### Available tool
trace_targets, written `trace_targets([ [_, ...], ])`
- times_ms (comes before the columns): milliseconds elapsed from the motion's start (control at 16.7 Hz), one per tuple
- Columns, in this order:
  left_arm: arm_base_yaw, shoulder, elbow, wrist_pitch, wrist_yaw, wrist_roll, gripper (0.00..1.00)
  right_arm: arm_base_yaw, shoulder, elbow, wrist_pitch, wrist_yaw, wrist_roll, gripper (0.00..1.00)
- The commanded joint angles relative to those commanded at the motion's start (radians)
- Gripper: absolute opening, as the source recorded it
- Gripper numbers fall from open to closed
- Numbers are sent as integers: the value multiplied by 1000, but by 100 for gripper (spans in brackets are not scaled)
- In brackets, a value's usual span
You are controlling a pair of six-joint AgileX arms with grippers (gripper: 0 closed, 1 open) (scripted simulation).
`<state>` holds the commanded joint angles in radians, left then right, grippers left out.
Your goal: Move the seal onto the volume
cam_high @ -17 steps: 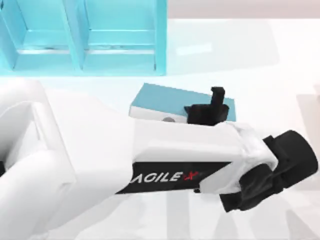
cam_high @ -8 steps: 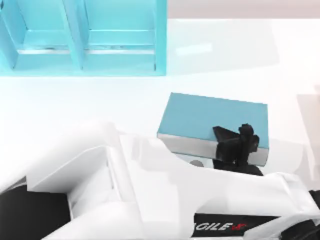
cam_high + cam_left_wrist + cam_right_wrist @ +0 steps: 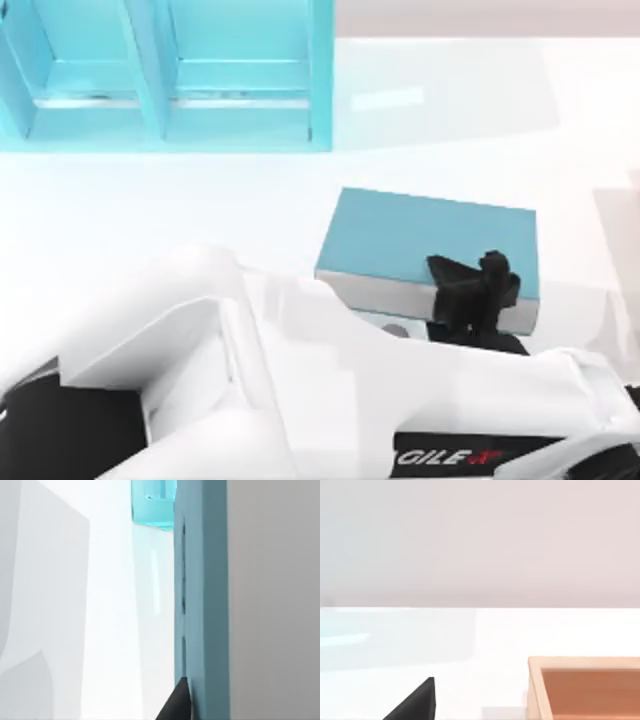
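The teal volume is held up off the white table, right of centre. My left gripper grips it by its near edge, toward the right. Teal shelf unit behind.

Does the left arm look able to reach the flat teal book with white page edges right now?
Yes: the left gripper already grips the near edge of the flat teal book, overlapping its cover in the top view, with nothing between them.
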<state>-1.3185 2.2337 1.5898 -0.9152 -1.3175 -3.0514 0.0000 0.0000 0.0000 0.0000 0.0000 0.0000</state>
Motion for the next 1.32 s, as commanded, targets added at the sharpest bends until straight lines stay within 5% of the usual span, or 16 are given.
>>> trace_targets([
  [960,0,53,-41,83,1,-9,0,0,0,0,0,0,0,100],
  [1320,0,53,-41,83,1,-9,45,0,0,0,0,0,0,100],
])
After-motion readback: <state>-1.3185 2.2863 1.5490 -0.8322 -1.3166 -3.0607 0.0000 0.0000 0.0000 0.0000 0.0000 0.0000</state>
